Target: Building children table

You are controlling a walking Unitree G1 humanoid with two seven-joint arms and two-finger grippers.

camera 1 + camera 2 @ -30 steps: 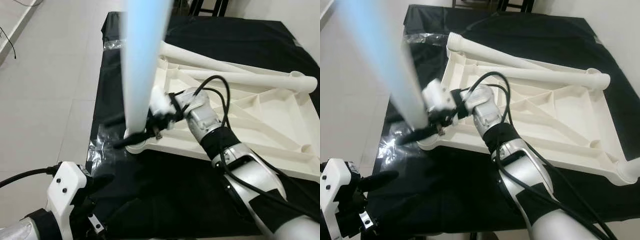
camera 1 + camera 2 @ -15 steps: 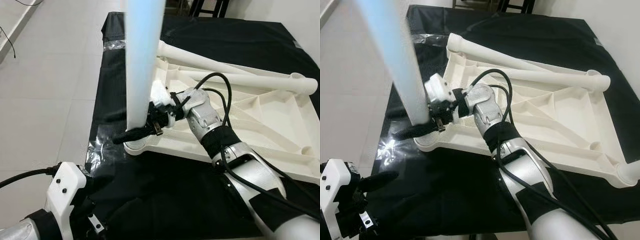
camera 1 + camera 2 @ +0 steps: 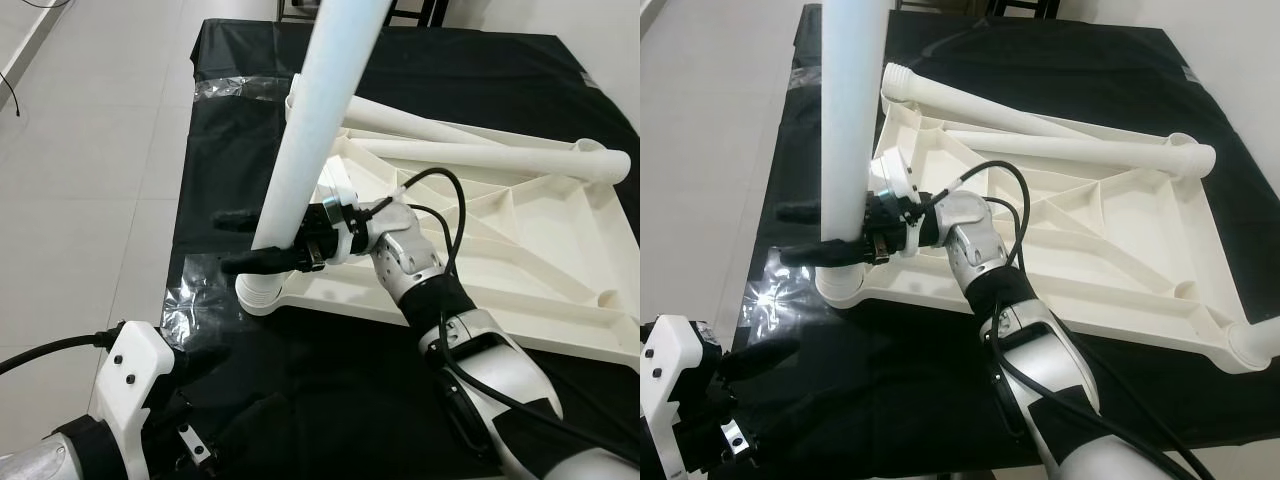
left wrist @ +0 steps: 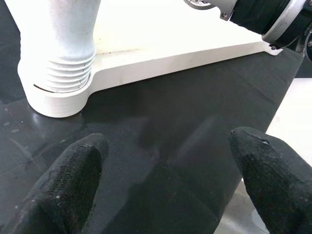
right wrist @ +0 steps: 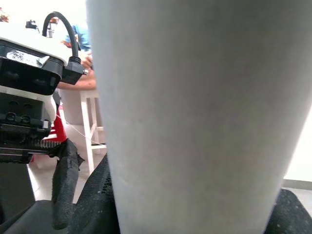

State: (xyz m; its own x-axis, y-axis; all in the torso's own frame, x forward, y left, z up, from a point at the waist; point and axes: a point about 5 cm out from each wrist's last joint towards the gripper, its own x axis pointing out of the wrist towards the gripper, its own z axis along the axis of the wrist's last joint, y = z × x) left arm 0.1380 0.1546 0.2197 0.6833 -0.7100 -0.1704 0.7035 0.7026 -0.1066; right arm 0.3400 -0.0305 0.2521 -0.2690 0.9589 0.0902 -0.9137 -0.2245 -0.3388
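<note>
On the black-covered table lies the upturned white tabletop, with two loose legs resting across its ribbed underside and clear plastic wrap beside its near corner. At that corner socket the right gripper is closed around the upright white leg, whose threaded end sits in the socket. Nearer the robot, the left gripper hovers low over the cloth, fingers spread and holding nothing.

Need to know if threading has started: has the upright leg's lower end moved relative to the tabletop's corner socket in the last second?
Yes. The leg, held by the right gripper, has tilted in the corner socket of the tabletop; earlier its end already sat there.
</note>
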